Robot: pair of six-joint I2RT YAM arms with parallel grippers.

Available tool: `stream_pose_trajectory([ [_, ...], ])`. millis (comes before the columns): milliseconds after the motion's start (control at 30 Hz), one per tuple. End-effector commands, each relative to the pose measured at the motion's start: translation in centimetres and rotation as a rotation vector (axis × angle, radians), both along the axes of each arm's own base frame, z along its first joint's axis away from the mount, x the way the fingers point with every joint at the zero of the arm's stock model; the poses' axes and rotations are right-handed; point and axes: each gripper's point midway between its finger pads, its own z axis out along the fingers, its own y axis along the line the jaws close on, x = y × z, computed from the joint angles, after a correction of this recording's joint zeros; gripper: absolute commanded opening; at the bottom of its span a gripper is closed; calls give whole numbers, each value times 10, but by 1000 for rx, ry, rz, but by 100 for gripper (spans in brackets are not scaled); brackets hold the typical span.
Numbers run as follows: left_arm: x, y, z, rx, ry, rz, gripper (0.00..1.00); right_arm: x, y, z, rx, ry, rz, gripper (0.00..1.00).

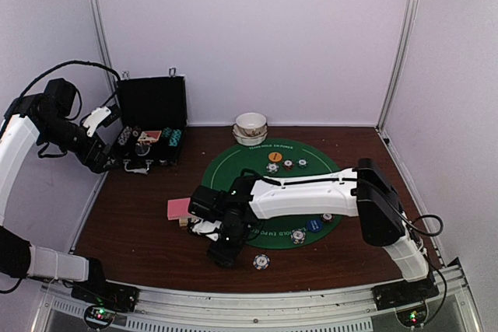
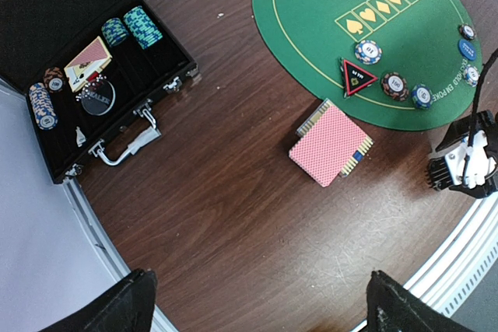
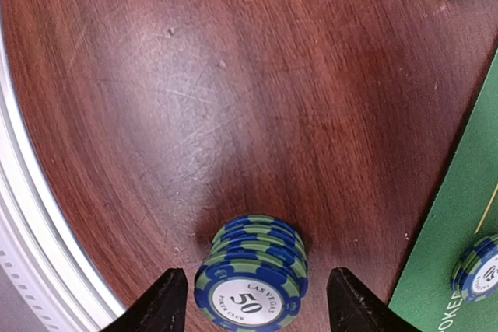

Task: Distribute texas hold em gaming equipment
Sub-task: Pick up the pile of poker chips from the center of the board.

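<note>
Right gripper [image 3: 255,289] open, low over wood table [image 3: 194,99]; fingers [image 3: 163,305] straddle blue-and-green "50" chip stack [image 3: 250,281] with gap visible on each side. Stack stands on bare wood near table's front edge, just off round green mat [image 3: 467,215]. Another chip stack [image 3: 476,268] sits on mat at right.

Left gripper [image 2: 264,305] open wide, empty, high above table. Below it: pink-backed card deck [image 2: 331,143] on wood beside mat, red-rimmed triangle marker [image 2: 358,77] on mat edge, open black case [image 2: 47,5] holding chips and cards.
</note>
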Motion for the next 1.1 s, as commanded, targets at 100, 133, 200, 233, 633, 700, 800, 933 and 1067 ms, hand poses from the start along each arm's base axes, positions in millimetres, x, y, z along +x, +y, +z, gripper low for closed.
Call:
stream_pose_trajectory([
  [100, -1, 2, 10, 7, -40, -3, 98, -7, -6, -12, -37, 15, 19, 59],
  [133, -1, 2, 11, 6, -42, -4, 98, -7, -5, -12, -34, 14, 18, 57],
  [200, -1, 2, 11, 7, -41, -3, 98, -6, -4, -10, -30, 13, 17, 53],
  [233, -1, 2, 11, 8, -42, -3, 98, -6, -3, -9, -26, 11, 17, 51],
  [633, -1, 2, 11, 9, -42, -1, 98, -3, -1, 12, -2, -11, 12, 24],
  [700, -1, 3, 11, 11, -45, 0, 98, -1, -1, 19, 1, -23, 7, 18],
  [800, -2, 3, 11, 11, -44, 1, 98, 2, -3, 32, 7, -48, 1, 15],
  [933, -1, 3, 11, 13, -46, 1, 98, 11, -11, 48, 7, -96, -20, 8],
  [1067, -2, 3, 14, 13, -53, 1, 97, 19, -20, 58, -11, -122, -42, 1],
])
